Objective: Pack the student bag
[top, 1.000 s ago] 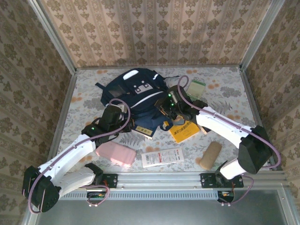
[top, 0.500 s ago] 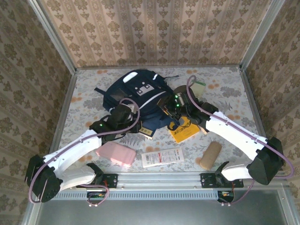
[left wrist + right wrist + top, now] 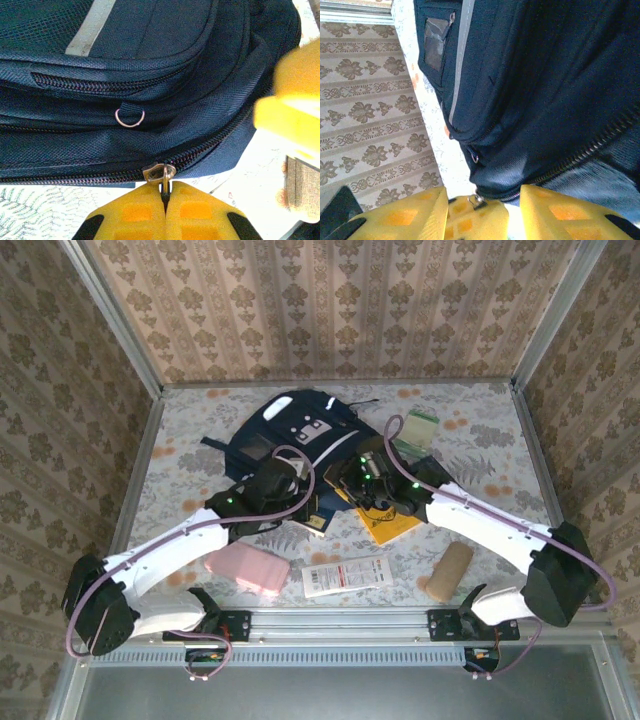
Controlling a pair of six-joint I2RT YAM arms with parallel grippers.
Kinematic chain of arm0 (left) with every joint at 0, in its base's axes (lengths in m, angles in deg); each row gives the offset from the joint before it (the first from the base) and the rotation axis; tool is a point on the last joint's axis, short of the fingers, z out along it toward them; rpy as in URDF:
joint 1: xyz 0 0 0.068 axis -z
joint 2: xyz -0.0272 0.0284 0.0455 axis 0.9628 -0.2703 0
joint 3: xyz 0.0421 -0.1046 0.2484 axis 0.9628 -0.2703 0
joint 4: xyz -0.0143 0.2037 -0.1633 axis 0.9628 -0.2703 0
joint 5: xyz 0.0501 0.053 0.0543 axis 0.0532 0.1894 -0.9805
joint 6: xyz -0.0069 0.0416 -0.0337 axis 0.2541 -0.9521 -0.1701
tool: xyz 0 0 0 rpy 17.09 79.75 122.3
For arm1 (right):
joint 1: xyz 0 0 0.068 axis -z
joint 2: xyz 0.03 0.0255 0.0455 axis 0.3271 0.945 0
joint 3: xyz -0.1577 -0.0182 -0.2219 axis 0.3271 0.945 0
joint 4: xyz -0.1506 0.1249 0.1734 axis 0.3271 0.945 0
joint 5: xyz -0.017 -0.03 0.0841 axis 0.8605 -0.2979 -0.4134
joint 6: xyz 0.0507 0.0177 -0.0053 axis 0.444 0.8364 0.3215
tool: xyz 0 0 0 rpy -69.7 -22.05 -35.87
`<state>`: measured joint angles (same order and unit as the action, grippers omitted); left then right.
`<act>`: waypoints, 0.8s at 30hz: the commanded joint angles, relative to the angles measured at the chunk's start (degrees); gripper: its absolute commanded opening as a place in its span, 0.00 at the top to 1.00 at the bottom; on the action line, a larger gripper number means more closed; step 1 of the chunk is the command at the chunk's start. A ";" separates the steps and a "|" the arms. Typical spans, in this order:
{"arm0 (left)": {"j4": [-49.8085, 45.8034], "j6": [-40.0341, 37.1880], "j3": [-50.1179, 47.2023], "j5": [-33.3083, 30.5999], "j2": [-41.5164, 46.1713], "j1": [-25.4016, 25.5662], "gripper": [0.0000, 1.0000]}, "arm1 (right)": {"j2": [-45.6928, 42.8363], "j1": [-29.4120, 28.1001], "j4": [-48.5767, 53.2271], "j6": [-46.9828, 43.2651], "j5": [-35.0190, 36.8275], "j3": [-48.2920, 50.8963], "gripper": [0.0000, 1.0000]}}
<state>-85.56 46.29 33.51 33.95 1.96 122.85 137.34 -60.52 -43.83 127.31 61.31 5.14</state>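
The student bag (image 3: 290, 435), a large navy-blue backpack with white and grey patches, lies at the back middle of the table. My left gripper (image 3: 166, 200) is shut on the metal zipper pull (image 3: 167, 176) at the bag's near edge (image 3: 150, 150); from above it sits at the bag's front (image 3: 312, 502). My right gripper (image 3: 480, 220) is open, its yellow fingers (image 3: 405, 215) standing either side of the bag's corner (image 3: 520, 165) and of the left gripper's tips. From above it is just right of the left one (image 3: 348, 492).
A pink case (image 3: 247, 568), a white packet (image 3: 345, 576) and a tan roll (image 3: 449, 571) lie along the near edge. A yellow booklet (image 3: 395, 522) lies under the right arm. A green-and-white item (image 3: 419, 426) sits at the back right. Patterned walls enclose the table.
Both grippers have moved toward each other at the bag's front edge. The bag has swung. The right jaws have widened slightly.
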 commanded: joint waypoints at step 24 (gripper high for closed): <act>3.00 -1.12 1.10 -2.76 1.99 1.23 1.00 | 6.08 2.26 -7.16 1.30 2.18 -0.82 1.00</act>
<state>-85.94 46.29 33.51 30.34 1.39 123.53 145.05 -59.43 -49.95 128.97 61.03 4.00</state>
